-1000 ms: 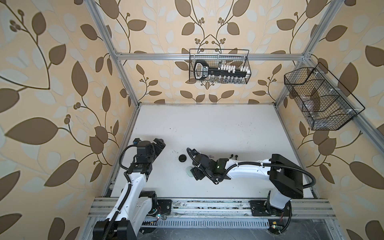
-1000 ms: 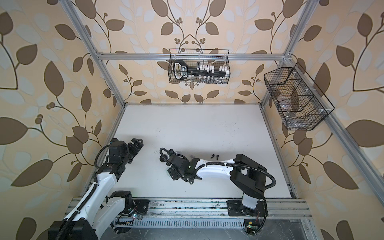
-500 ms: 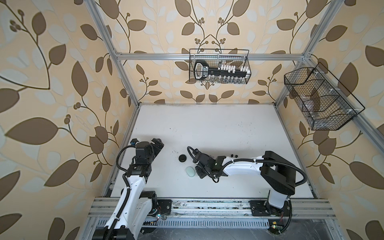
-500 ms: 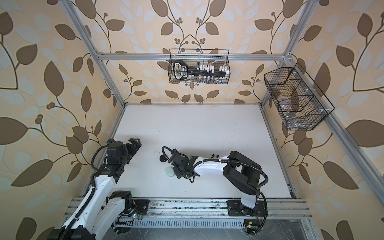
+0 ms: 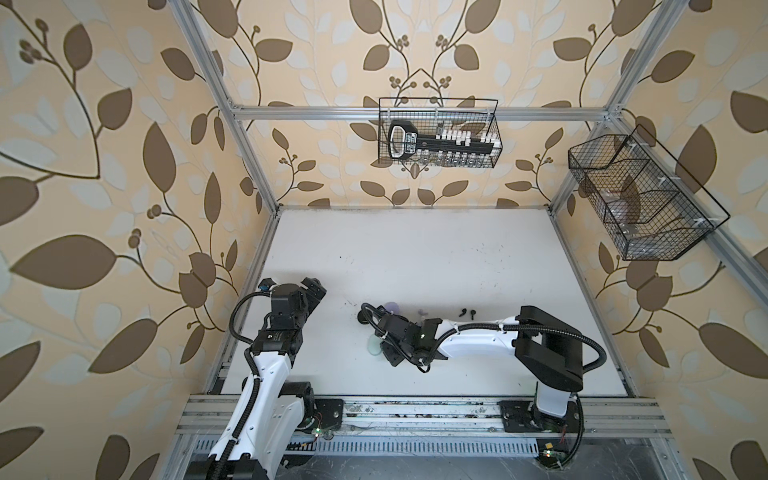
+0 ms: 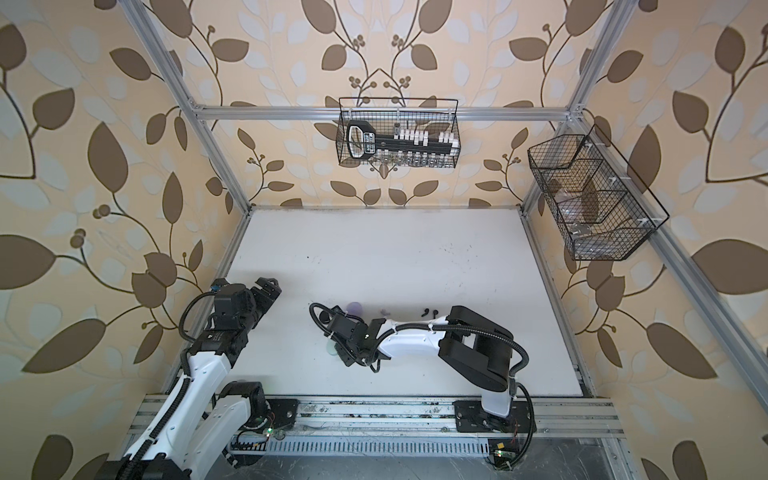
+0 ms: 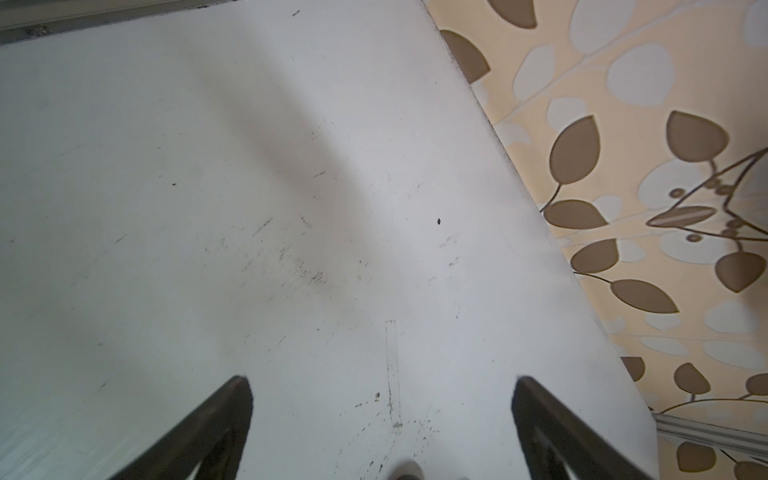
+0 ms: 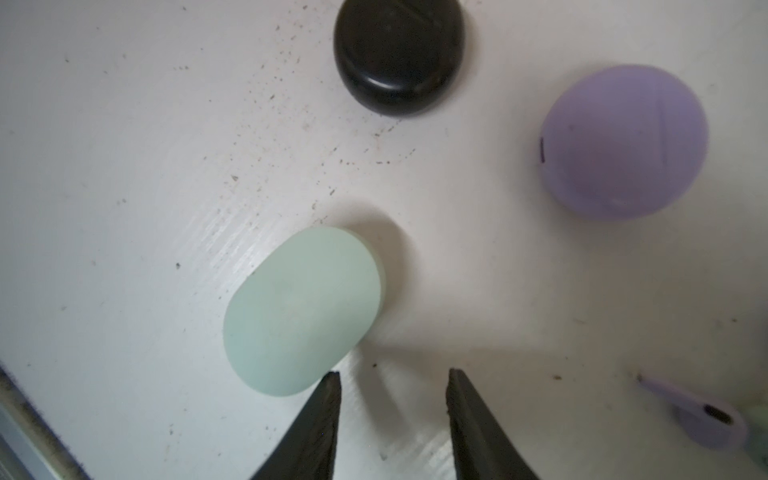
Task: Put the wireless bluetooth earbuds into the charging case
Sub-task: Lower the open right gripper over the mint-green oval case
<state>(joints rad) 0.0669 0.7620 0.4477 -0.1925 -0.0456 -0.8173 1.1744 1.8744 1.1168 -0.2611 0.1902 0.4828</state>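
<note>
Three charging cases lie on the white table: a mint case (image 8: 303,311) (image 5: 375,347), a black case (image 8: 399,54) and a lavender case (image 8: 623,141) (image 5: 392,308), all showing smooth closed shells. A lavender earbud (image 8: 706,415) (image 5: 423,311) lies loose, and a black pair of earbuds (image 5: 465,312) (image 6: 429,311) lies farther right. My right gripper (image 8: 392,374) (image 5: 386,353) hovers low beside the mint case, jaws partly apart with only bare table between them. One fingertip (image 8: 330,382) sits at the mint case's edge. My left gripper (image 7: 382,382) (image 5: 313,291) is wide open over bare table at the left.
The table's left edge and the aluminium frame post (image 5: 249,270) run close to the left arm. A wire basket (image 5: 438,133) with tools hangs on the back wall, and another wire basket (image 5: 640,199) on the right wall. The front rail (image 5: 415,415) carries both arm bases.
The right gripper's jaws have narrowed, and it has moved left toward the mint case, which now shows beside the fingers. The left arm has shifted slightly and stays wide open.
</note>
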